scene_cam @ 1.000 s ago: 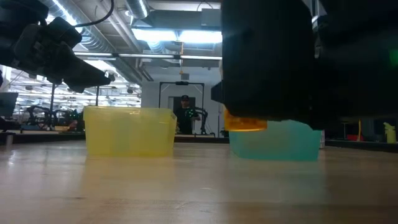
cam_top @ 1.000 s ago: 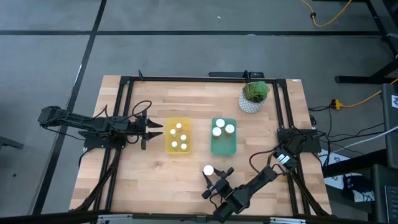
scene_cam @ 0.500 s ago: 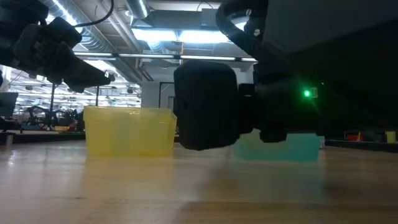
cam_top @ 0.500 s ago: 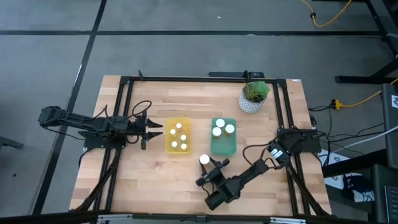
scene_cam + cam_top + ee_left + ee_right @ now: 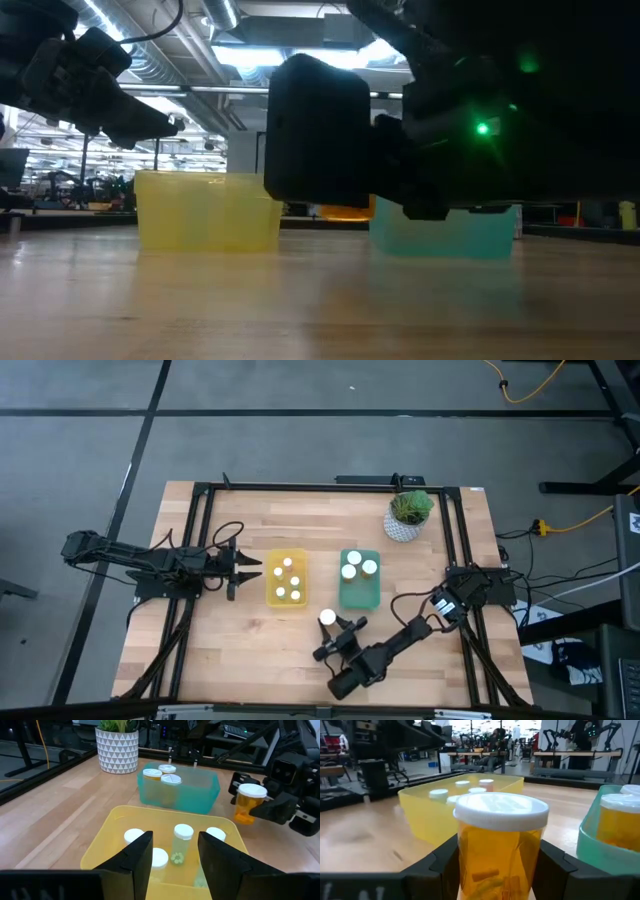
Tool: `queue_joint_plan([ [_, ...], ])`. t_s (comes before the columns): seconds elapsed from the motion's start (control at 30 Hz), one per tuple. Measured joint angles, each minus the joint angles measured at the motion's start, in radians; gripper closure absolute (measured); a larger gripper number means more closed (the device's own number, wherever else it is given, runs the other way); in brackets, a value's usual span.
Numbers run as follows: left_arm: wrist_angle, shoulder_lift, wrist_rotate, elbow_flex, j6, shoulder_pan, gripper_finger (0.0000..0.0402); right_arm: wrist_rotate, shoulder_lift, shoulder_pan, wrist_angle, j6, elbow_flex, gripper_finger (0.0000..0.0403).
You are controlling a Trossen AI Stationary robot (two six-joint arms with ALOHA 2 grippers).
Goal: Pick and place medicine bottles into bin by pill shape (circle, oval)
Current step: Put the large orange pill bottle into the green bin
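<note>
Carry step: right pincer [image 5: 331, 632] clenched on orange bottle [image 5: 500, 851], near the yellow bin [image 5: 285, 600] and green bin [image 5: 360, 598]; left pincer [image 5: 250, 568] released; next, choose bin.

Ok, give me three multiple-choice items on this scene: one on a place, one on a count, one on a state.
1. Where is the potted plant?
A. Far right corner of the table
B. Between the bins
C. Near left corner

2. How many white caps show in the yellow bin?
A. Two
B. Five
C. Seven

3. What is the right gripper doing?
A. Open, empty
B. Shut on the orange bottle
C. Resting in the green bin

Answers: 1 A, the high view shows it by the far right corner. 2 B, five caps count there. 3 B, its wrist view shows fingers clamping the bottle.
</note>
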Motion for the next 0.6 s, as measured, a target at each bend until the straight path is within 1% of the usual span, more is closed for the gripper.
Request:
queue_joint_plan([
  [0.13, 0.000, 0.000, 0.000, 0.000, 0.000, 0.000, 0.0252, -0.061, 0.000, 0.010, -0.003, -0.043, 0.000, 0.0218],
  [0.23, 0.000, 0.000, 0.000, 0.000, 0.000, 0.000, 0.0252, -0.062, 0.002, 0.015, -0.002, -0.082, 0.000, 0.0218],
  [0.47, 0.000, 0.000, 0.000, 0.000, 0.000, 0.000, 0.0252, -0.055, 0.049, 0.014, 0.027, -0.076, 0.000, 0.0218],
  [0.6, 0.000, 0.000, 0.000, 0.000, 0.000, 0.000, 0.0252, -0.046, 0.054, 0.006, 0.040, -0.077, 0.000, 0.0218],
])
